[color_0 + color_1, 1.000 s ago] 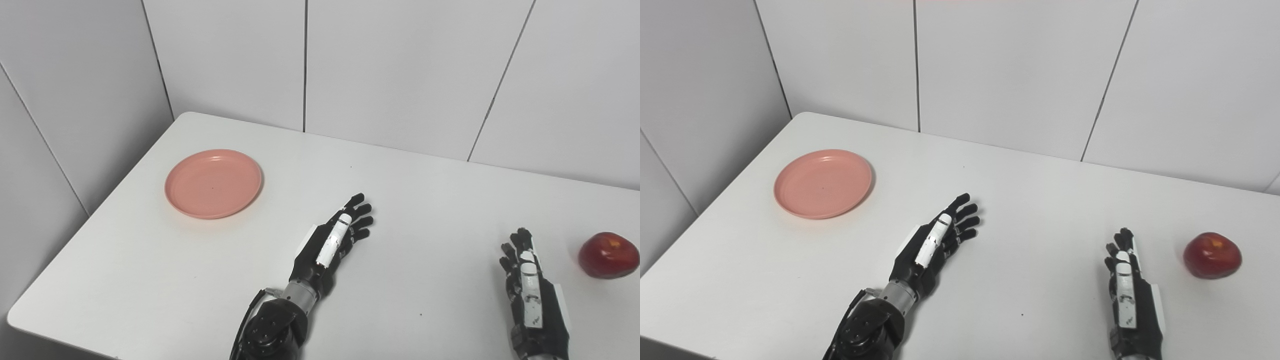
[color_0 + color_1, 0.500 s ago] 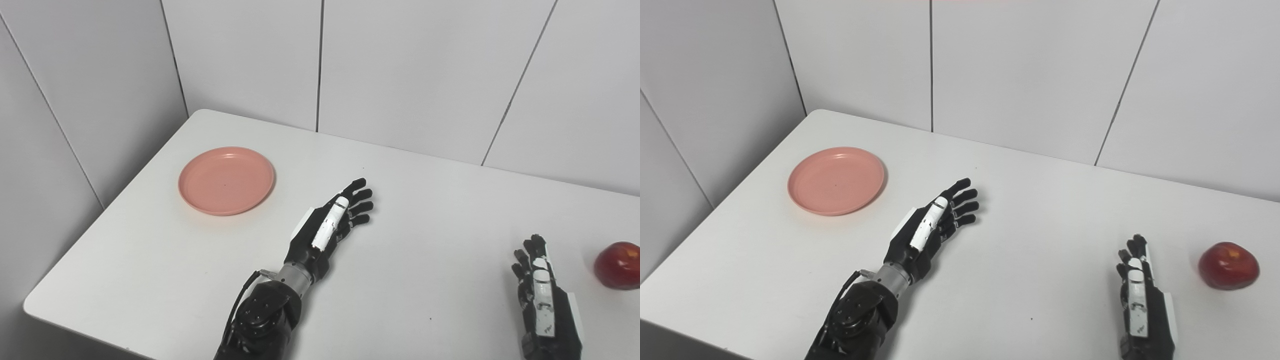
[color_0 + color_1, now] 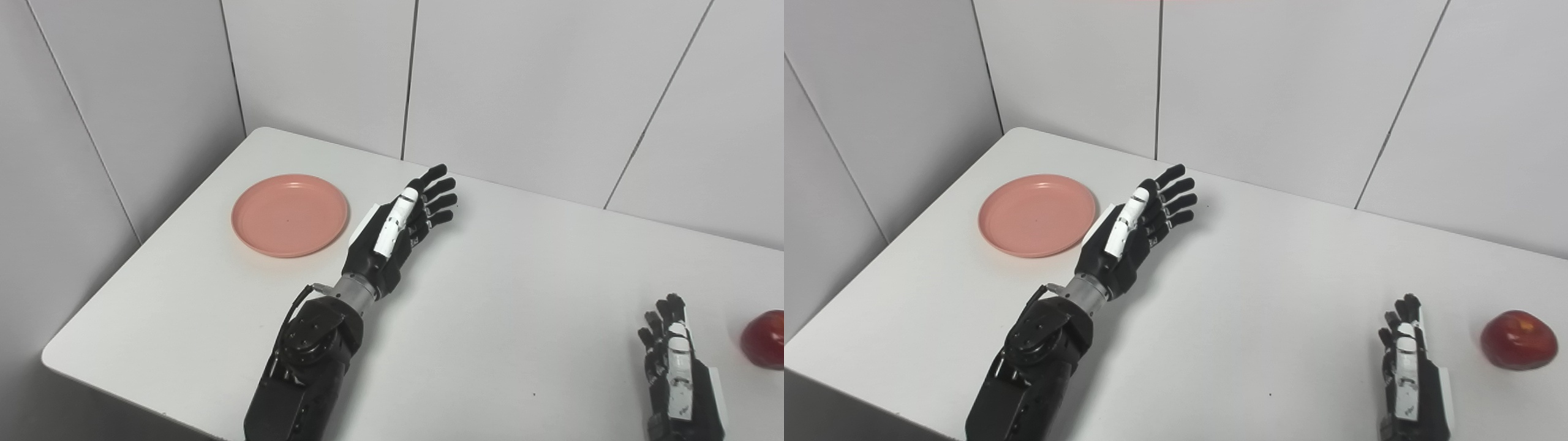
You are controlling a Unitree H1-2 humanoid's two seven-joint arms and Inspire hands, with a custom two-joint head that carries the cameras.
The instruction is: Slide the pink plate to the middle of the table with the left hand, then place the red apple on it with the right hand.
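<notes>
Two black-and-white robot hands sit over the plain white table (image 3: pixel 502 294), and neither one holds anything. Nearest, at the near right, the right hand (image 3: pixel 1410 373) rests low by the table's near edge with its fingers straight and close together; it has barely stirred over the last second. Just right of it, apart from it, lies the glossy red apple (image 3: pixel 1518 340), untouched. The whole view has swung leftward meanwhile, so the apple's drift toward the right edge of the picture is the camera's doing, not the fruit's.

Farther in, the left hand (image 3: pixel 401 226) has risen and reached away from the robot, fingers spread and pointing far-right. It now hangs just beside the right rim of the round, shallow pink plate (image 3: pixel 289 214), which is empty at the far left of the table and unmoved. I cannot tell whether hand and rim touch.

So the slide seems only in its approach: the hand probably has to get beyond the plate's left rim before it can sweep it rightward to the middle.
</notes>
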